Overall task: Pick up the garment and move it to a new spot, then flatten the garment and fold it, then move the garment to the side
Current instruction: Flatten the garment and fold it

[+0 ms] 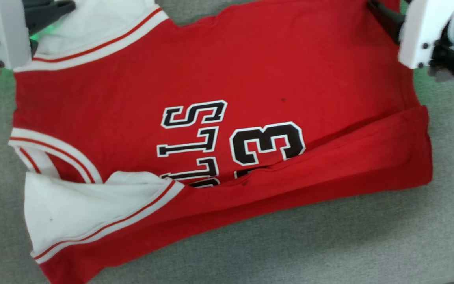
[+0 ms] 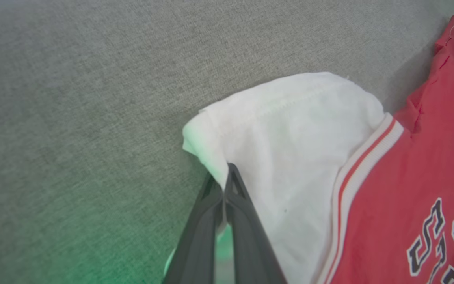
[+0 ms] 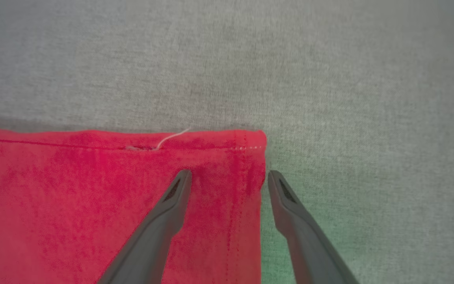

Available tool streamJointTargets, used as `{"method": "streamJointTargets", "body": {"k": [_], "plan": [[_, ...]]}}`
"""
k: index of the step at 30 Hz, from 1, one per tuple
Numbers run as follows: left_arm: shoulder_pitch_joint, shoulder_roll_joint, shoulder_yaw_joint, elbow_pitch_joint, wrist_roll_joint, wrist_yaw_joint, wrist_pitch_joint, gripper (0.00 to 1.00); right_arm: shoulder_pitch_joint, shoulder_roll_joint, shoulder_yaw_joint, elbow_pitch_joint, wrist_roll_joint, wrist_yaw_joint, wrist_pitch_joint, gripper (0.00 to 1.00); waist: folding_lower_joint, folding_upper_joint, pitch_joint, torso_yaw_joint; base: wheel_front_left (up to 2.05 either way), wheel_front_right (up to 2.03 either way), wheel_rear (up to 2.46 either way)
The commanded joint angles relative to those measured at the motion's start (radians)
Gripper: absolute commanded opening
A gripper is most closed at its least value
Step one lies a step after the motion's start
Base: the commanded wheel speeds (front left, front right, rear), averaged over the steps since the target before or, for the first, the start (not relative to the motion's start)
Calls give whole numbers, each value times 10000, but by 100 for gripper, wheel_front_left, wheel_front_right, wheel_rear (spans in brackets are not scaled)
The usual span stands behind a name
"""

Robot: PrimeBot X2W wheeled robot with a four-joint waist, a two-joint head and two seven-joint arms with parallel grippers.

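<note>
Where the left gripper [image 2: 224,178] meets the garment [image 1: 219,75], its two dark fingers are pressed tight together, with the edge of a white sleeve [image 2: 290,130] pinched between their tips. From that grip the sleeve spreads ahead of the fingers and off to one side. Past its striped trim [image 2: 363,157] comes the red body with the black-and-white lettering [image 2: 443,236]. On the gripper's other side lies bare grey surface [image 2: 73,118]. The right gripper [image 3: 229,178] stands with its fingers spread wide and has hold of nothing. One finger is over the red cloth and the other is over the grey surface just off the side edge, so the corner of the hem [image 3: 250,144] lies between and just ahead of the tips. Whether either tip touches the cloth cannot be told. A loose pale thread [image 3: 173,138] sticks out of the hem seam ahead of the finger that is over the cloth. In the head view the garment lies spread between the two grippers, its sleeve end at the left gripper and its hem end at the right. The long edge away from both grippers is folded over, covering part of the lettering, and a second sleeve [image 1: 85,213] lies at that edge.
</note>
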Motion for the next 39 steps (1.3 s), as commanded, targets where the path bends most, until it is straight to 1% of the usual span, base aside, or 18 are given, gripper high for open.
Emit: {"method": "streamJointTargets", "body": {"k": [1,6,10,11,12,13,14,17,21,26,29,32,35,39], "plan": [[12,-19,-162,-15,-38,19,27,0,-92,-65,-194,9,120,-8,305,100,0,0,51,114,0,0,0],[-161,-99,-311,-225,-172,19,-91,0,-93,-171,-603,54,95,-8,1099,100,0,0,181,271,0,0,0],[-329,-223,-407,-324,-254,19,-157,0,-12,-158,-450,169,4,-8,1330,100,0,0,279,394,0,0,0],[-370,-258,-428,-349,-263,19,-187,0,-19,-143,-423,163,11,-7,1277,74,0,0,293,426,0,0,0],[-409,-298,-455,-377,-281,19,-215,0,-26,-116,-464,156,28,-5,1217,43,0,0,299,457,0,0,0],[-424,-337,-469,-409,-313,17,-285,0,-21,-98,-462,138,53,-4,1133,19,0,0,298,486,0,0,0],[-431,-373,-482,-424,-335,17,-332,0,-11,-114,-462,126,48,-2,1050,0,0,0,284,520,0,0,0],[-336,-444,-471,-493,-532,17,-629,0,33,-299,-361,95,-21,-4,740,0,0,0,162,644,0,0,0],[-56,-491,-312,-717,-841,17,-1390,0,246,-571,-58,-93,144,-4,272,0,0,0,-134,852,0,0,0],[355,-440,-285,-1430,-789,17,-2476,0,769,-1238,382,-673,697,-5,-386,0,0,0,-644,1220,0,0,0],[678,-282,-298,-1966,-796,17,-3111,0,1267,-1621,468,-1086,1067,-5,-655,0,0,0,-1007,1432,0,0,0],[1028,-59,-351,-2668,-755,17,-3745,0,1805,-2161,636,-1512,1422,-4,-815,0,0,0,-1372,1639,0,0,0],[1494,292,-455,-3530,-593,17,-4459,0,2469,-2621,717,-1952,1876,-4,-916,0,0,0,-1697,1802,0,0,0],[2227,845,-644,-4585,-261,17,-5322,0,3450,-3139,558,-2659,2343,-5,-1010,0,0,0,-1952,1976,0,0,0]]}}
